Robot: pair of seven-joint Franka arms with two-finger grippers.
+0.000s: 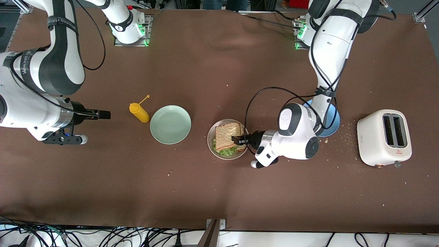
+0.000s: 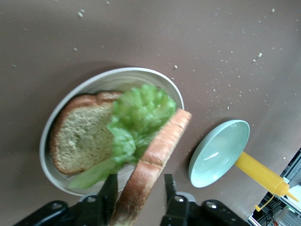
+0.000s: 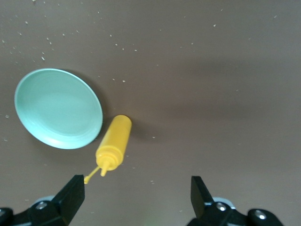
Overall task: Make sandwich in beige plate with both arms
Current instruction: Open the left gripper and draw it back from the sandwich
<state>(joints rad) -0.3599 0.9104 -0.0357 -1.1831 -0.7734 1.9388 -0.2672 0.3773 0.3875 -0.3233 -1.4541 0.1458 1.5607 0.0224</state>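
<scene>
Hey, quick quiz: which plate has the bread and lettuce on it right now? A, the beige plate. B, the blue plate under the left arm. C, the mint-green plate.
A: the bread slices and lettuce lie on the beige plate, while the mint-green plate beside the yellow squeeze bottle holds nothing and the blue plate shows only its rim.
</scene>
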